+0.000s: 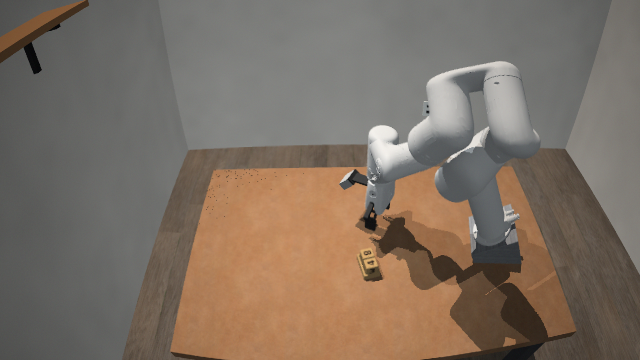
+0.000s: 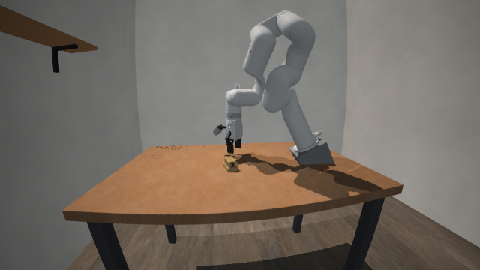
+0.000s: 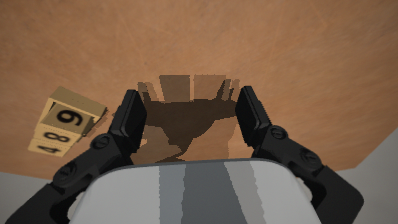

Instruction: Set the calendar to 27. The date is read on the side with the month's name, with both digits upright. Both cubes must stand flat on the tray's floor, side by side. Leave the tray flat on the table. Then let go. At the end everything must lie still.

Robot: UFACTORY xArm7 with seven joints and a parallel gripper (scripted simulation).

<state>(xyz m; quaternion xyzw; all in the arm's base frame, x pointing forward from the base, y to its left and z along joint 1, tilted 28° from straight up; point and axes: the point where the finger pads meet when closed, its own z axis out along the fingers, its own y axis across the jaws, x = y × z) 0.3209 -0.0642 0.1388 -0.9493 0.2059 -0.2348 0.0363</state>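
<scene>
The gripper (image 3: pixel 191 112) hangs over the table (image 1: pixel 280 300), jaws wide apart and empty, near the calendar (image 1: pixel 369 265), whose cubes (image 3: pixel 64 121) sit in the tray showing 8 and 4 on top.

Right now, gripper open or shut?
Open and empty. In the wrist view the gripper has both black fingers spread wide with only bare table between them; the calendar sits off to one side.

A bare test room: grey walls, plank floor, one wooden table (image 2: pixel 180 195), a wall shelf (image 2: pixel 34 31).
</scene>
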